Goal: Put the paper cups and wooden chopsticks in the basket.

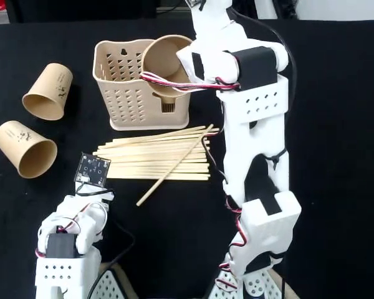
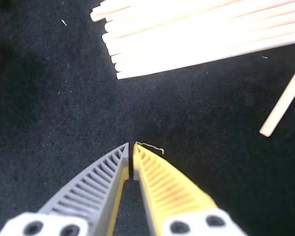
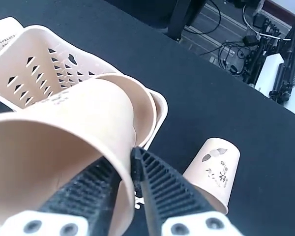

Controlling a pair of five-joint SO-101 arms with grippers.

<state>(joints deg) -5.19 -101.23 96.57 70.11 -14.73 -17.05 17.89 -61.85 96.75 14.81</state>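
A cup-placing step is in hand: the right pincer [image 3: 135, 162] is clenched on the thin wall of a tan paper cup [image 1: 162, 56], held tilted over one end of the perforated plastic basket [image 1: 121, 93]. The next move, I judge, calls for lowering it inside and letting go. A second cup [image 1: 48, 91] and a third cup [image 1: 25, 149], both tapered, lie on their sides on the black counter [image 1: 336, 124], while slim pale wooden chopsticks [image 1: 156, 159] lie bundled beside the basket, near the left pincer [image 2: 132, 150], clenched on nothing.

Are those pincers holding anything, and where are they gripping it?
The right pincer pinches a paper cup by the wall at its rim, over the basket. The left pincer is shut on nothing.
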